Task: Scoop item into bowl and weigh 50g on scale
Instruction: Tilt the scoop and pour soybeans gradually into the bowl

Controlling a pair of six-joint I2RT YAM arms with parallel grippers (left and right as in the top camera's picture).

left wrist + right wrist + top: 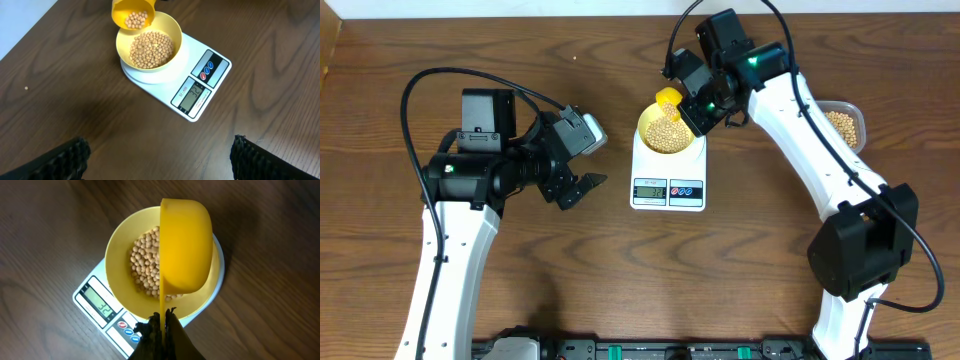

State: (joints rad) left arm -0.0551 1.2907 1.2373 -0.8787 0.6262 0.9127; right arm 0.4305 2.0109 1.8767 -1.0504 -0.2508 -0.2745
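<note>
Overhead, a white flat digital scale (668,185) is sitting near the middle of the brown wood-grain bench (620,290), and a pale yellow round bowl (644,140) is resting on its platform, behind the grey display and the three round buttons. Small round tan beans (668,135) are lying heaped in the bottom of the bowl. The right claw (688,108) is reaching in from the far right side and is gripping a bright yellow plastic scoop (667,98), which is hanging over the bowl's far rim. In the right wrist view the claw (162,325) is pinching tightly on the scoop's thin handle, while the scoop (185,245) is tipping onto its side above the bowl (117,265) and covering part of the beans (145,265). The left wrist view is showing the scoop's mouth (132,12) with a few beans sitting inside it, just above the pile in the bowl (175,30). Digits are showing on the scale's display (192,95), though they are too small to read with certainty. The left claw (590,158) is hovering over bare bench to the left of the scale with its jaws spread wide and nothing between them; its two dark fingers (64,159) are framing the bottom of its own view. A clear rectangular plastic tub (842,125) holding more beans is standing at the right edge, well apart from the scale.
</note>
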